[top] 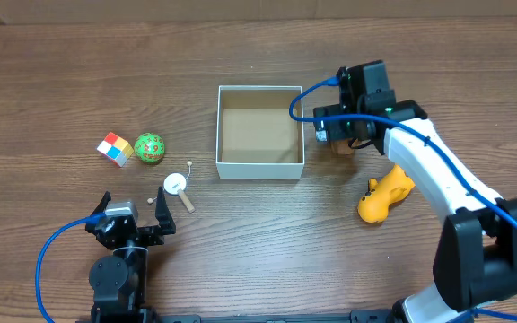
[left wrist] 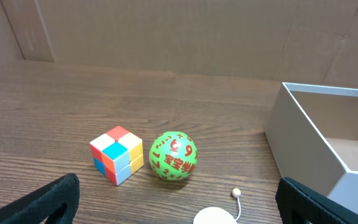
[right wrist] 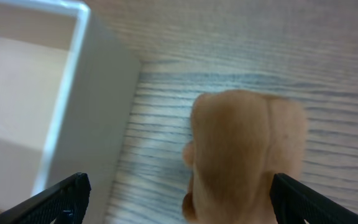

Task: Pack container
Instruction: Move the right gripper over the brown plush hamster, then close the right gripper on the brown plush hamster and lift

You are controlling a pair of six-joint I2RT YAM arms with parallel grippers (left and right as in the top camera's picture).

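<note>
Tan toy (right wrist: 247, 149): at 3 o'clock of the container (top: 260, 169), just beside its wall.
Right end effector (right wrist: 182, 199): released, above the toy; centre first, then clench clear of the wall.
Left end effector (top: 134, 208): released.

The left arm (top: 115, 274) sits folded close over its base, the left gripper (top: 134, 208) aimed forward with its jaws spread wide, while the right arm (top: 429, 170) reaches far forward and to the left, its wrist tipped downward and the right gripper (right wrist: 182, 200) also gaping wide.
</note>
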